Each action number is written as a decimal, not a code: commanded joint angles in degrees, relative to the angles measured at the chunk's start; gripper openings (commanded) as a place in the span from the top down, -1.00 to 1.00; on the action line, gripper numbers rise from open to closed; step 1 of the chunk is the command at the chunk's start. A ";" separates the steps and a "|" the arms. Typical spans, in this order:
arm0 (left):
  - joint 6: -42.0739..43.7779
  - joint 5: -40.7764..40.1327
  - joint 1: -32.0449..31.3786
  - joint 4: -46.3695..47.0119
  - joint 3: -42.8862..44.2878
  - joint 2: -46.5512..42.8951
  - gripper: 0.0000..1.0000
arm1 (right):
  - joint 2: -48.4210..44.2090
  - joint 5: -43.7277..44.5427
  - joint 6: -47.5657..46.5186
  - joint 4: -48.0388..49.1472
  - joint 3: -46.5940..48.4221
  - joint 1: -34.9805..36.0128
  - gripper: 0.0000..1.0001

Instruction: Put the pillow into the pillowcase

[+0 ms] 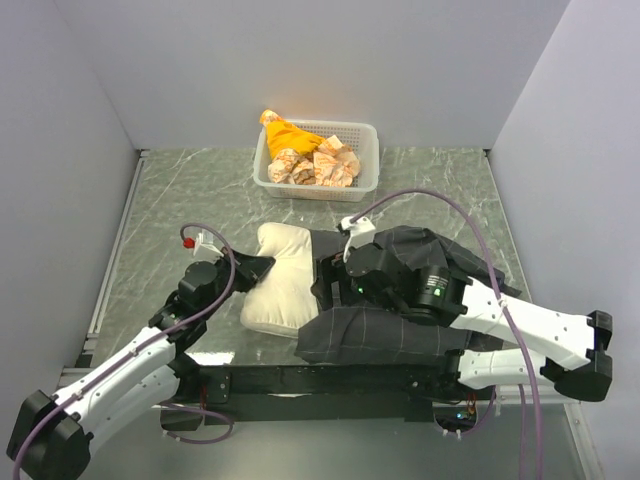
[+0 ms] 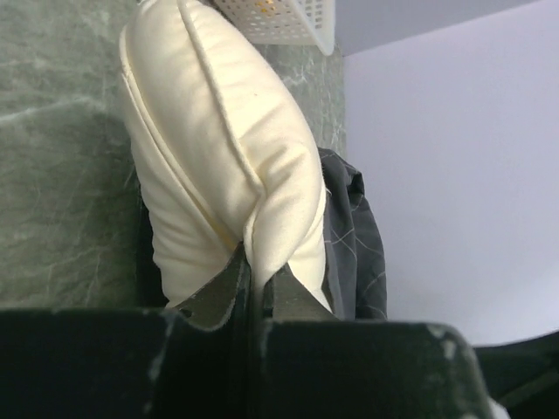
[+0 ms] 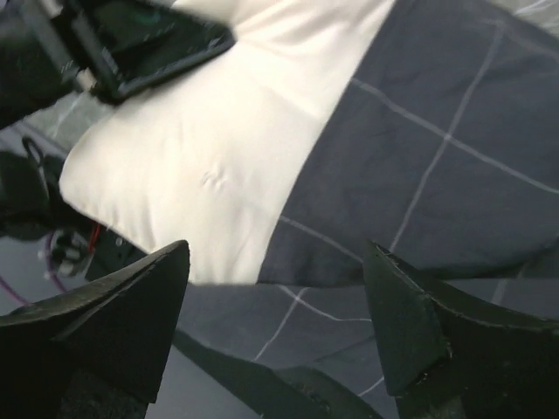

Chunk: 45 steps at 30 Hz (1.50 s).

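Observation:
The cream pillow lies mid-table with its right part inside the dark checked pillowcase; its left end sticks out bare. My left gripper is at that left end, shut on a pinched fold of the pillow, as the left wrist view shows, with the pillowcase behind. My right gripper hangs over the pillowcase's mouth. In the right wrist view it is open above the pillowcase edge and the pillow, holding nothing.
A white mesh basket with orange-and-white cloth bundles stands at the back centre. Grey walls close in the table on the left, back and right. A black bar runs along the near edge between the arm bases.

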 commanded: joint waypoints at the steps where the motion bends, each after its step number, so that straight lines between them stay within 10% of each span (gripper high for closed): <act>1: 5.07 2.54 -0.43 4.66 0.97 -3.01 0.98 | -0.23 7.62 1.44 -0.25 0.70 -1.23 -0.76; 12: 7.62 3.25 -2.54 4.58 1.31 -3.55 0.98 | 15.85 7.35 0.21 3.18 3.87 -5.01 -0.72; 14: 8.06 3.25 -2.62 4.14 1.67 -3.72 0.98 | 16.74 8.32 0.12 2.74 3.35 -6.06 -0.55; 21: 9.99 3.25 -2.71 1.50 5.34 -4.25 0.98 | 17.53 11.40 -1.98 -2.69 8.42 -8.88 0.91; 31: 23.26 1.22 -2.71 -9.13 36.27 8.48 0.96 | 20.78 -10.48 -10.94 -7.19 50.65 -4.84 1.00; 35: 24.67 1.05 -2.71 -13.25 48.48 13.23 0.65 | 20.61 -14.16 -12.27 -10.09 62.56 -7.81 1.00; 42: 27.48 -5.43 -2.45 -19.49 61.16 15.97 -0.69 | 13.23 -26.90 -11.30 -7.99 62.41 -16.95 1.00; 45: 26.79 -8.61 -0.96 -27.01 67.22 16.32 -0.78 | 10.33 -28.06 -10.78 -7.54 59.95 -20.81 1.00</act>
